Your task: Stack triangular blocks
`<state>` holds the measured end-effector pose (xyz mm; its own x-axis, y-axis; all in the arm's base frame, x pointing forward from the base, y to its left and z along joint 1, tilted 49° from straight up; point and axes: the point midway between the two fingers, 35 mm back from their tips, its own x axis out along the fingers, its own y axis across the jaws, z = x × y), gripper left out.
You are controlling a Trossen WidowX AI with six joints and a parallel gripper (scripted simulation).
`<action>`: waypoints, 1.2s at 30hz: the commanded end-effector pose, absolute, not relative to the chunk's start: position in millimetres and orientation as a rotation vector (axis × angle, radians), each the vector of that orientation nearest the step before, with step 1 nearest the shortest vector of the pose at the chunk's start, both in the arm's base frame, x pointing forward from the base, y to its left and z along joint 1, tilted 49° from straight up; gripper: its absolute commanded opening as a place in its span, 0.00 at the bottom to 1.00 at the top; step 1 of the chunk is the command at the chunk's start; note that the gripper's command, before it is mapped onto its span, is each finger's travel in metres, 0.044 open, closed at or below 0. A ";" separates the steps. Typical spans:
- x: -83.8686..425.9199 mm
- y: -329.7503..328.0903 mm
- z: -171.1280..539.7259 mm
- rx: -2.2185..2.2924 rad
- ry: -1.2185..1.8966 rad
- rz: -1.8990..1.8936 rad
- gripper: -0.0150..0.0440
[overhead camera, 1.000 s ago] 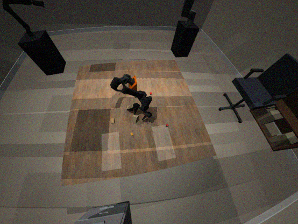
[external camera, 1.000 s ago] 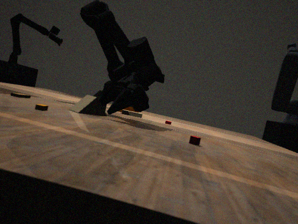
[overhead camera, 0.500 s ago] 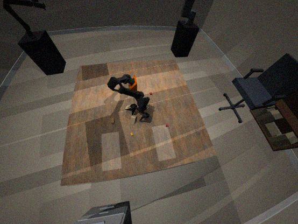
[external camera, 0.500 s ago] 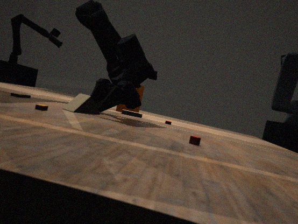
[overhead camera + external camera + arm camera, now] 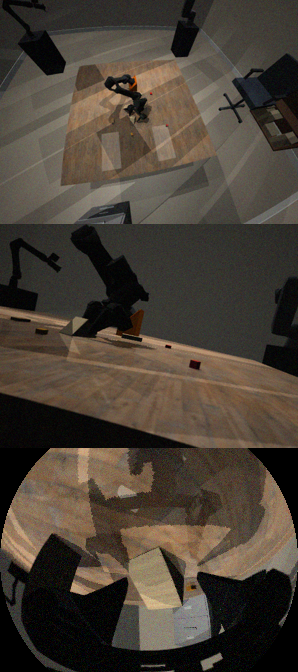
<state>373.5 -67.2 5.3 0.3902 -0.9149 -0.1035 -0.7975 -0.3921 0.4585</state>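
A pale triangular block (image 5: 132,119) (image 5: 76,324) (image 5: 152,580) rests on the table. In the wrist view it stands between the open fingertips, with its pale face and a dark triangular end showing. My gripper (image 5: 134,116) (image 5: 164,579) is wide open, low over the table, and holds nothing. I cannot tell whether a finger touches the pale block. A dark angular shape (image 5: 59,560) beside the left finger in the wrist view looks like the other triangular block, in shadow. In the top and exterior views I cannot make that block out behind the gripper.
Red cubes (image 5: 150,93) (image 5: 167,125) (image 5: 194,364) lie to the right of the arm. A small yellow block (image 5: 132,134) (image 5: 41,331) lies in front of the pale block. An orange upright piece (image 5: 134,82) (image 5: 137,323) stands behind the arm. Two light rectangles (image 5: 111,153) (image 5: 164,145) lie nearer the front edge.
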 end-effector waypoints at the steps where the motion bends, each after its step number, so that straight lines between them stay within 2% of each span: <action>1: 372.5 -72.6 10.0 2.313 -1.485 -0.507 1.00; 11: 373.7 -80.8 19.6 2.313 -1.491 -0.517 1.00; 36: 375.1 -78.4 18.8 2.321 -1.501 -0.502 0.72</action>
<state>375.1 -78.3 18.8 0.3836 -0.9165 -0.1132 -0.7991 -0.3909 0.4568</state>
